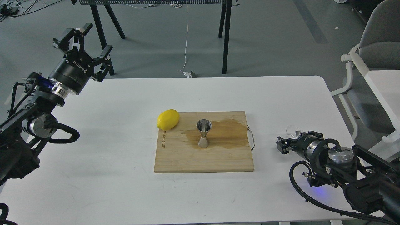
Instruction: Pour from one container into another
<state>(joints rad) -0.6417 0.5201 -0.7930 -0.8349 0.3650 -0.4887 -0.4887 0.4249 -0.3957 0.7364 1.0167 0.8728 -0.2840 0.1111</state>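
The small clear glass cup [293,131] sits on the white table [118,93] at the right, well apart from the wooden cutting board [175,159], and it lies just beside or touching the tip of the right gripper [282,146]. That gripper is seen low, dark and nearly end-on, so I cannot tell whether its fingers are parted or closed, nor whether they hold the cup or merely rest next to it. The steel jigger [203,133] stands upright near the middle of the board, with a lemon [168,119] at the board's far left corner. A broad dark wet stain [225,134] spreads over the wood around the jigger's foot and toward the board's right edge, by the wire handle [251,139]. My reading is that liquid has already gone toward the jigger and some missed it, so the pour looks largely done, with the cup now away from the board; whether the jigger holds any liquid, or the cup has any left, is not visible. The left gripper [84,43] hangs raised beyond the table's far left corner, its fingers spread wide and holding nothing. What remains, if anything, seems to be the right arm letting go and drawing clear.
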